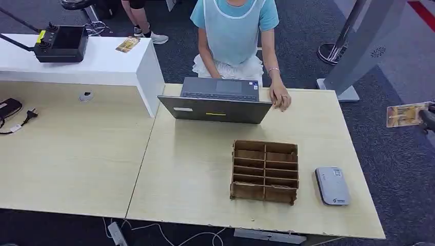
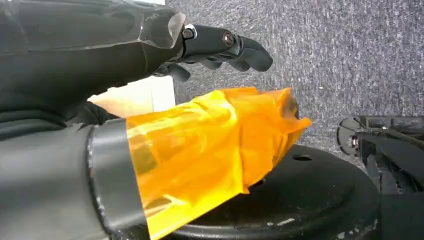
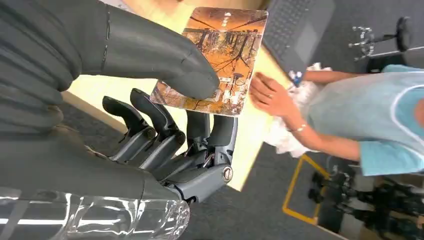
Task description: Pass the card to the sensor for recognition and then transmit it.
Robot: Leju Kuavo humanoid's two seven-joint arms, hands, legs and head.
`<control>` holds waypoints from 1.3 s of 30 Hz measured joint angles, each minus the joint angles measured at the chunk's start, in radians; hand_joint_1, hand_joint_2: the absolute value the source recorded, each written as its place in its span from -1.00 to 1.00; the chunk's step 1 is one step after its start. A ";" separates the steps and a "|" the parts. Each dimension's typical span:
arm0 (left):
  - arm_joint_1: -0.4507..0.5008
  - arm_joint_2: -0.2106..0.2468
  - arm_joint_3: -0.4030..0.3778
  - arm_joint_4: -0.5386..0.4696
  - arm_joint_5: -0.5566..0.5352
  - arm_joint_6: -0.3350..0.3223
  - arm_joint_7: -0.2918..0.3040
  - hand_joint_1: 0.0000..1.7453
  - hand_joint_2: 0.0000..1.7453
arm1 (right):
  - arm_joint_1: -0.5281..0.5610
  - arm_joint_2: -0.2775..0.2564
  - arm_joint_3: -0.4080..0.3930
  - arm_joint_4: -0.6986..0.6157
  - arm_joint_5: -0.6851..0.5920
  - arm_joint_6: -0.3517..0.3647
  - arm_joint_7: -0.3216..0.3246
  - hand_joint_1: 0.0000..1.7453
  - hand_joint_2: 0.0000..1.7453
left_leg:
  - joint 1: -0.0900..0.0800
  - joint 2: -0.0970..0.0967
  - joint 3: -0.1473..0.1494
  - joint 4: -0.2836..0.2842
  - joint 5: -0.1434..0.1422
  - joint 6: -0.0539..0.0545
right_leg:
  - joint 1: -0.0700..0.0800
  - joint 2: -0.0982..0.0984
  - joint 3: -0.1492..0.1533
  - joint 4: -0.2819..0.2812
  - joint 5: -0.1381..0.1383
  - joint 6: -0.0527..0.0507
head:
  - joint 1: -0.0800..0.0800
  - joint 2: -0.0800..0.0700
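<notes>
Holding: my right robot hand (image 3: 150, 125) pinches the card (image 3: 217, 60), thumb on its printed face, darker fingers behind it.
Card: I see it at the far right edge of the head frame (image 1: 405, 114), past the surface's (image 1: 195, 169) right edge, over dark carpet, well apart from the sensor.
Right robot hand, head view: only a dark bit shows at the right edge (image 1: 428, 119), touching the card.
Sensor: a grey flat reader (image 1: 332, 185) lies at the lower right of the head frame, on the surface just right of the tray.
Tray: a brown divided cardboard box (image 1: 264, 171) sits lower centre, its slots open upward.
Left robot hand: I see it at the top of its wrist frame (image 2: 220, 47), fingers curled inward with nothing in them, over grey carpet; orange film (image 2: 210, 155) wraps the thumb.
Laptop: open at upper centre of the head frame (image 1: 218, 100).
Person: seated behind the laptop at top centre (image 1: 233, 31), one hand (image 1: 280, 98) resting on the surface beside it.
</notes>
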 joint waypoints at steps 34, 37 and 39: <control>-0.001 -0.001 -0.001 0.000 -0.016 -0.002 -0.005 -1.00 -1.00 | 0.241 0.066 0.000 0.005 0.179 -0.061 -0.018 1.00 1.00 | 0.000 0.001 0.000 -0.001 0.000 0.000 | 0.000 0.001 0.000 0.000 0.000 0.000 | 0.000 0.000; 0.000 -0.001 -0.001 0.000 -0.016 -0.003 -0.005 -1.00 -1.00 | 0.245 0.077 0.000 0.008 0.184 -0.060 -0.018 1.00 1.00 | 0.000 0.001 0.000 -0.001 0.000 0.000 | 0.000 0.000 0.000 0.000 0.000 0.000 | 0.000 0.000; -0.001 -0.001 -0.001 0.000 -0.016 -0.004 -0.005 -1.00 -1.00 | 0.246 0.082 0.000 0.008 0.185 -0.058 -0.017 1.00 1.00 | 0.000 0.001 0.000 -0.001 0.000 0.000 | 0.000 0.001 0.000 0.000 0.000 0.000 | 0.000 0.000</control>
